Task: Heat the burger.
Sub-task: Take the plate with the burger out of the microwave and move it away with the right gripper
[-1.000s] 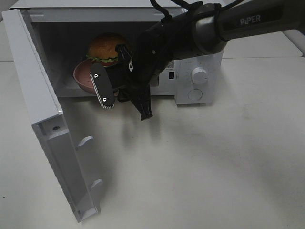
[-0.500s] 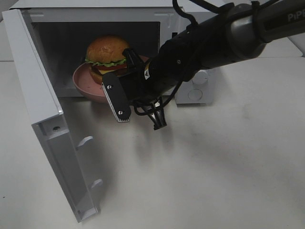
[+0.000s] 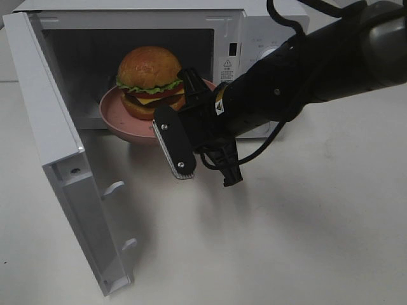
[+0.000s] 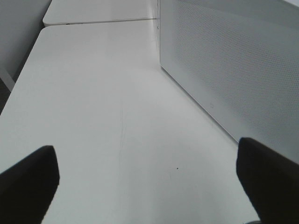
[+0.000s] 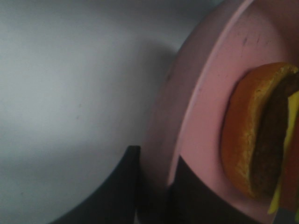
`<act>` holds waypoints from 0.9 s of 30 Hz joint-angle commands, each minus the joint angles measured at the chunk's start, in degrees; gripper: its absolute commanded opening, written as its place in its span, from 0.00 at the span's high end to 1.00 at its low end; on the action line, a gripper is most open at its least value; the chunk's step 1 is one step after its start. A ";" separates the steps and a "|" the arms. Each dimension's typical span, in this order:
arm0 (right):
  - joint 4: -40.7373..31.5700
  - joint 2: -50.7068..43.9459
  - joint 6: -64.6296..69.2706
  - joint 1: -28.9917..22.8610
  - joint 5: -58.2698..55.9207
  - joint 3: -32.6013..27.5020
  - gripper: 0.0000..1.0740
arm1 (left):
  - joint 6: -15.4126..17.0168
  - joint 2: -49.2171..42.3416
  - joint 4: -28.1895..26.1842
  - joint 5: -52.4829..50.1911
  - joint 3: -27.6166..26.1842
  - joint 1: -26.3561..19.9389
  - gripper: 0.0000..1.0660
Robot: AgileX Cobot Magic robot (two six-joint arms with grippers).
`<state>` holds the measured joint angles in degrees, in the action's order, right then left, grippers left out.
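- We see a white table (image 3: 305,229) carrying everything.
- We find a white microwave (image 3: 254,28) standing directly on it, at the far side.
- Its door (image 3: 57,159) hangs open over the table's left part.

Burger (image 3: 149,73) sat on plate (image 3: 117,113) at microwave (image 3: 251,28) opening, door (image 3: 60,165) swung out left, right gripper (image 3: 202,130) clamped on plate's front rim.

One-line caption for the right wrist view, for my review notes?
Right pincer clamped on the rim of the pink plate carrying the burger.
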<state>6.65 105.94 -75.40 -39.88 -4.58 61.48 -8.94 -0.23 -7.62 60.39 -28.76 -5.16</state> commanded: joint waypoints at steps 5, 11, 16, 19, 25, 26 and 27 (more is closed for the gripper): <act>-1.32 -6.53 0.23 0.52 5.50 -6.53 0.98 | 0.11 -1.15 -0.46 -0.74 0.17 -0.23 0.08; -1.32 -11.00 0.23 0.52 5.90 -11.92 0.98 | 0.11 -1.15 -0.46 -0.74 0.17 -0.23 0.08; -1.32 -14.55 0.23 0.52 5.90 -15.64 0.98 | 0.11 -1.15 -0.46 -0.74 0.17 -0.23 0.08; -1.32 -16.84 0.34 0.52 5.79 -17.93 0.98 | 0.11 -1.15 -0.46 -0.74 0.17 -0.23 0.08; -1.32 -22.75 0.46 0.52 5.33 -22.92 0.97 | 0.11 -1.15 -0.46 -0.74 0.17 -0.23 0.08; -1.32 -22.75 0.46 0.52 5.33 -22.92 0.97 | 0.11 -1.15 -0.46 -0.74 0.17 -0.23 0.08; -1.32 -23.78 0.46 0.52 5.33 -23.72 0.97 | 0.11 -1.15 -0.46 -0.74 0.17 -0.23 0.08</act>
<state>4.93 83.65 -75.00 -39.59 -3.15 37.59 -8.94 -0.23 -7.62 60.39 -28.76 -5.16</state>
